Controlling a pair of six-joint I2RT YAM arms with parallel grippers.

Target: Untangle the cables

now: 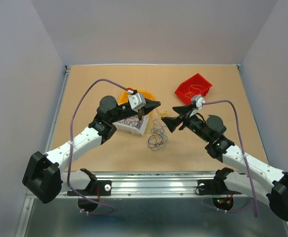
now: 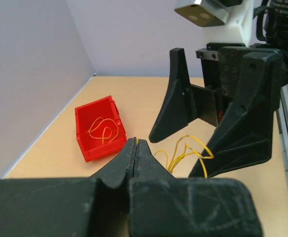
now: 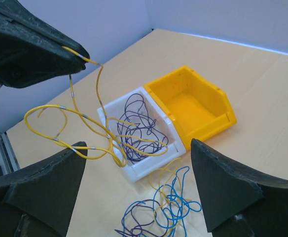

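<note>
Left gripper (image 2: 136, 144): fingers pressed together, pinching a yellow cable (image 3: 70, 111) at the tip. Right gripper (image 1: 170, 117): spread wide, with the yellow loops hanging between its fingers; contact unclear. Purple cables (image 3: 134, 131) lie in the white bin (image 3: 154, 163). A blue-purple tangle (image 1: 157, 138) lies on the table (image 1: 208, 153), at the bin's 4 o'clock in the top view.

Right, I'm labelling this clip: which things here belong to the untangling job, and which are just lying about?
Job: yellow wire pinched in the left gripper; purple wires in the white bin; blue-purple clump on the table; yellow loop in the red bin; the open right gripper.
Lying about: the empty yellow bin; the lilac arm cables.
</note>
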